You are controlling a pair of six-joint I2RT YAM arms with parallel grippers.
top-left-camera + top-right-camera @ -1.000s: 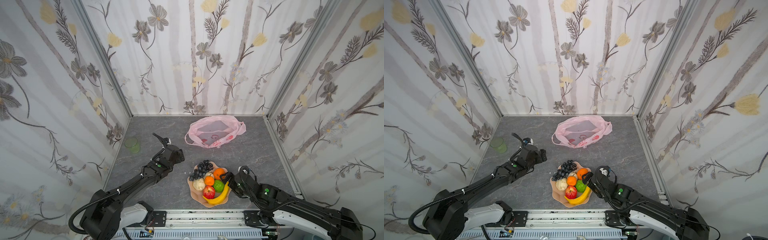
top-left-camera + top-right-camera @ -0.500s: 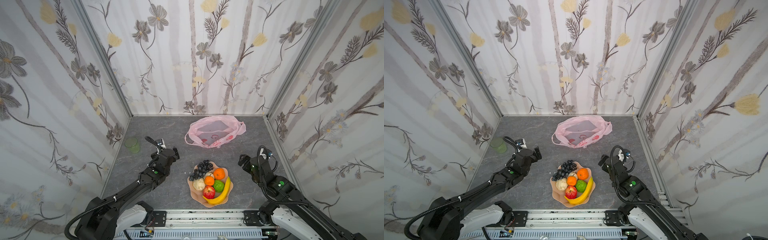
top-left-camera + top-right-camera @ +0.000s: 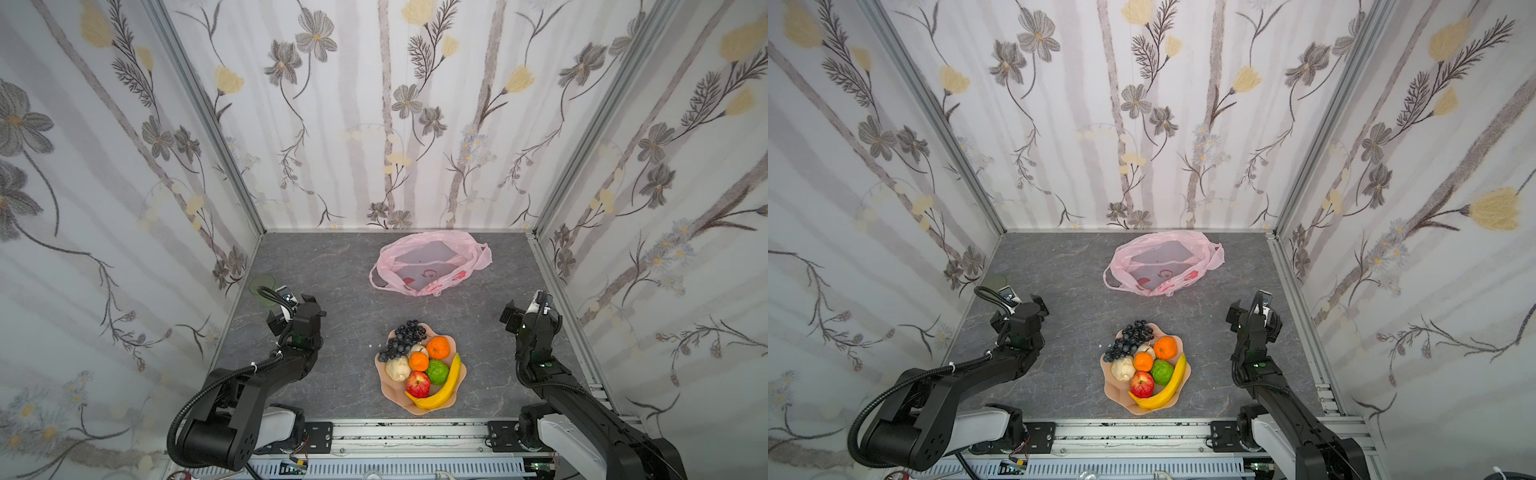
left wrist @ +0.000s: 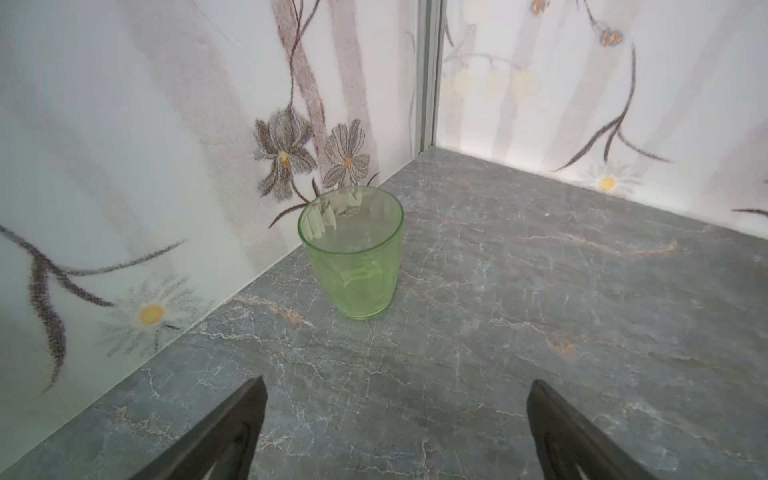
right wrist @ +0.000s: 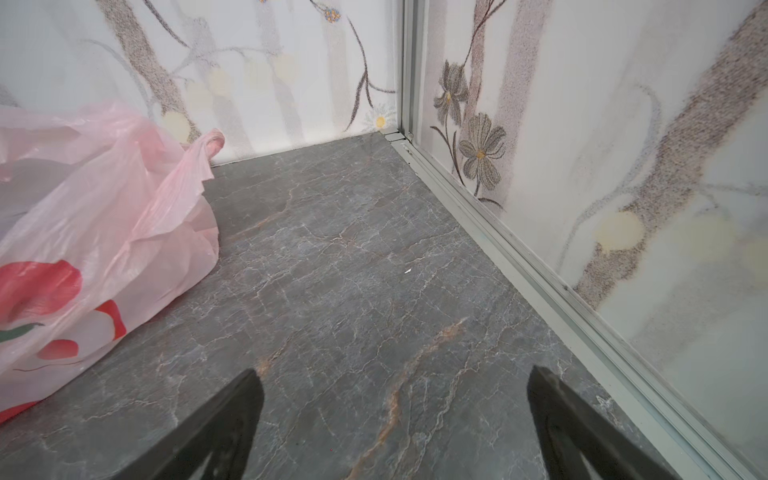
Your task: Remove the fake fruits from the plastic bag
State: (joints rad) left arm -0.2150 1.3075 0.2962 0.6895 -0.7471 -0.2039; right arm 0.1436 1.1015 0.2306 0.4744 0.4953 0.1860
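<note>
Grey marbled desk (image 3: 340,266) has glossy toy fruits (image 3: 419,361) heaped clear of the seemingly empty pink plastic bag (image 3: 428,266), so my left end effector (image 4: 397,384) and right end effector (image 5: 395,374) hang open.

Your right gripper (image 3: 524,305) left the plate (image 3: 392,395) for the right wall (image 3: 631,291). Your left gripper (image 3: 291,311) withdrew toward the cup (image 3: 260,285).

No readable text in any of my views.
The plastic bag (image 3: 430,264) carries only red fruit prints, no lettering I can make out; the walls (image 3: 374,124) are just floral pattern.
</note>
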